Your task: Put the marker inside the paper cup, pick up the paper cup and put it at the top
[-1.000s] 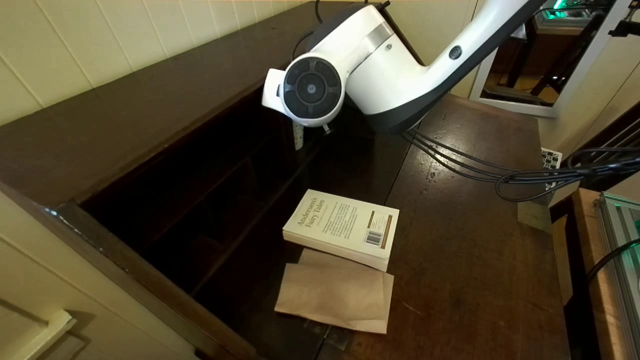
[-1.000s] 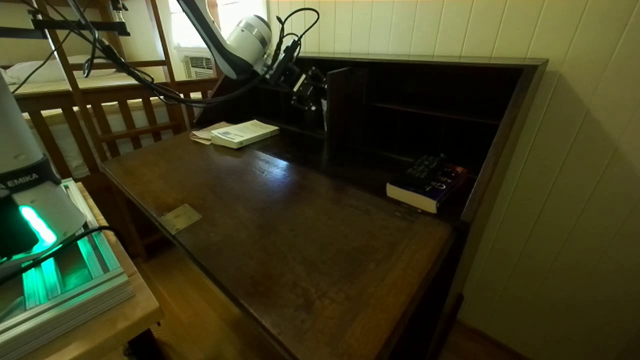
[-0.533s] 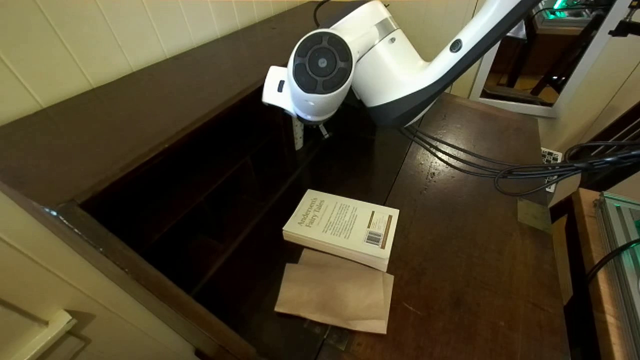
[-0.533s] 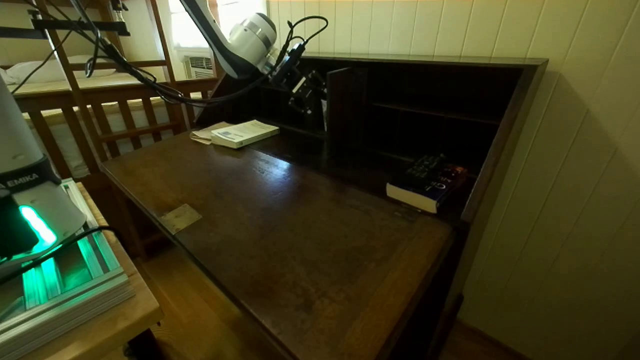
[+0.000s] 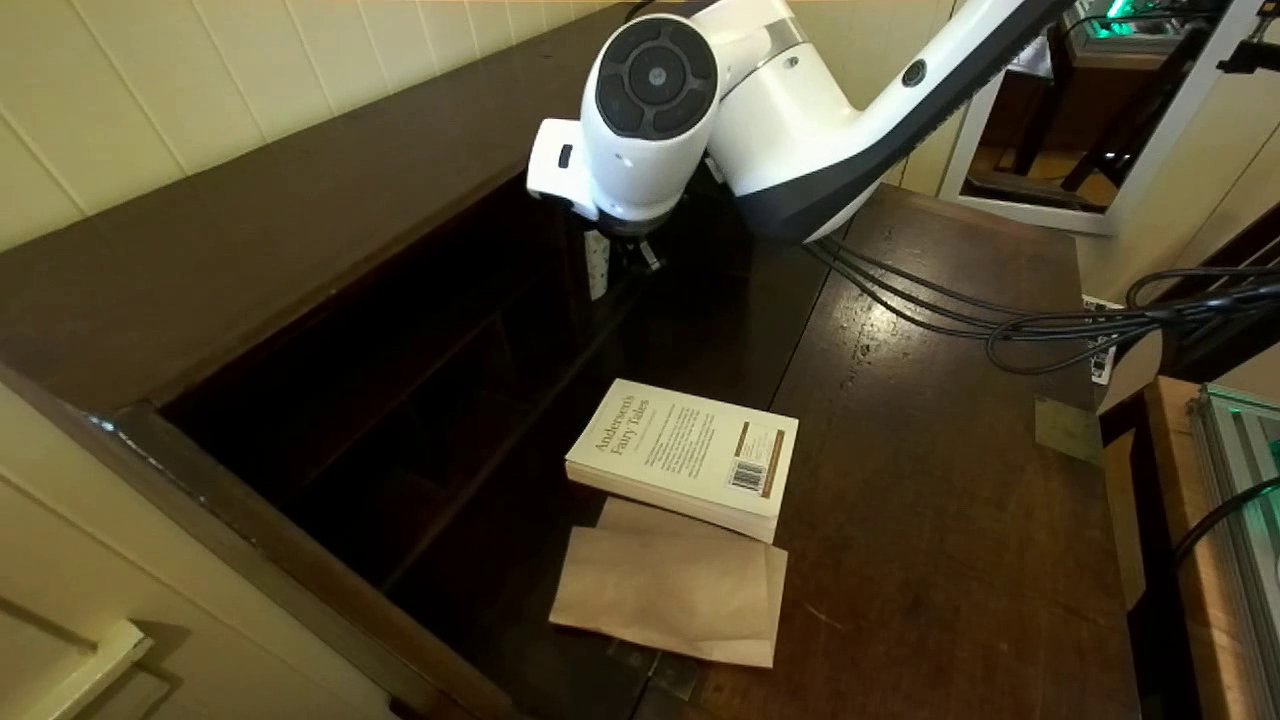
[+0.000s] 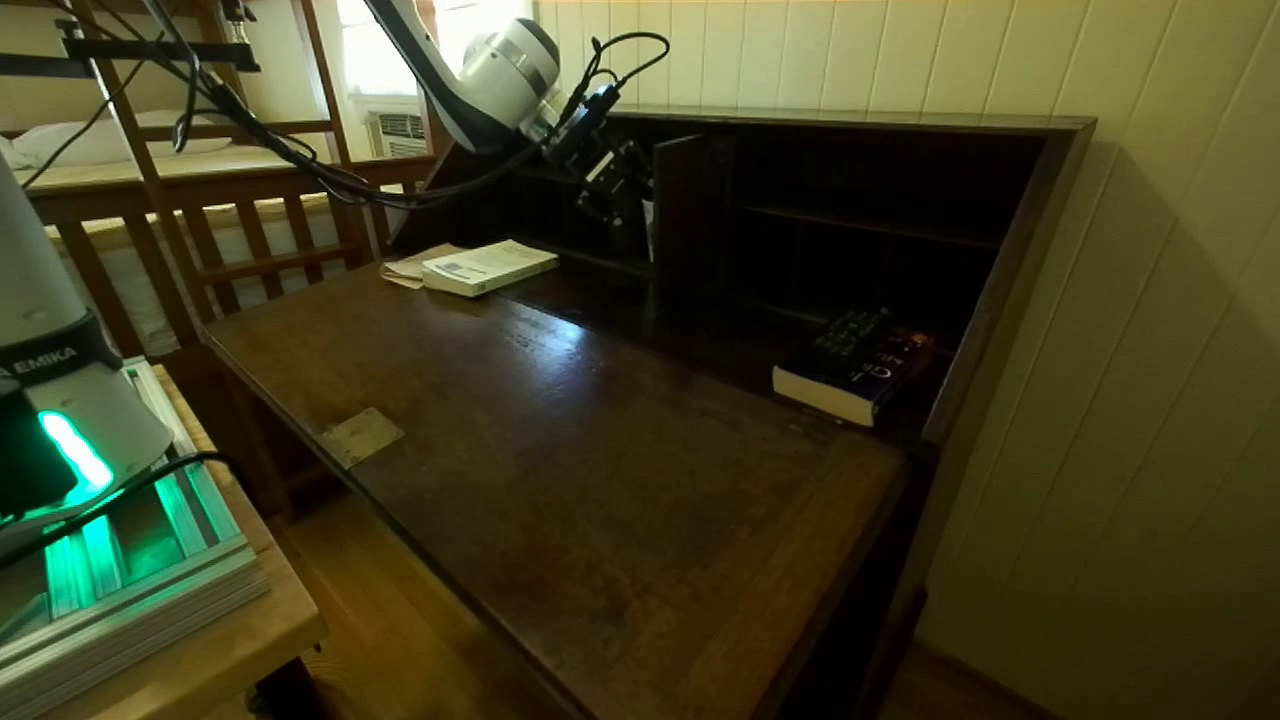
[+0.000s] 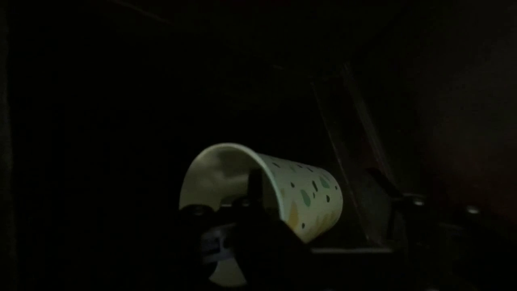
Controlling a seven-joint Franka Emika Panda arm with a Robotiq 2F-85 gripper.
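The gripper (image 7: 314, 171) has its two fingers (image 7: 255, 186) spread well apart: one shows dark within the mouth of the paper cup (image 7: 301, 190), the other stands beyond the cup's printed outer side, with part of the cup between them. The wrist view is too dark to tell whether either touches the paper. The cup's mouth faces the wrist camera; in both exterior views only a pale sliver of it shows, inside the shelf unit (image 6: 1010, 270), beside an upright wooden panel (image 6: 678, 210) and lower than the dark-brown top board (image 5: 300, 170). The white Franka arm (image 5: 800, 130) comes in over the desk and bends at the wrist, its end angled down toward the shelf opening. On the dark wooden desktop (image 5: 930, 500), Andersen's Fairy Tales (image 5: 690, 450) lies barcode side up, right against folded brown paper (image 5: 670, 590). In an exterior view a thick dark-blue book (image 6: 850, 365) lies at the desk's far side from them. A cream panelled wall (image 6: 800, 60) rises behind, and a wooden bed frame (image 6: 250, 177) and an air conditioner (image 6: 402, 128) show near a bright window.
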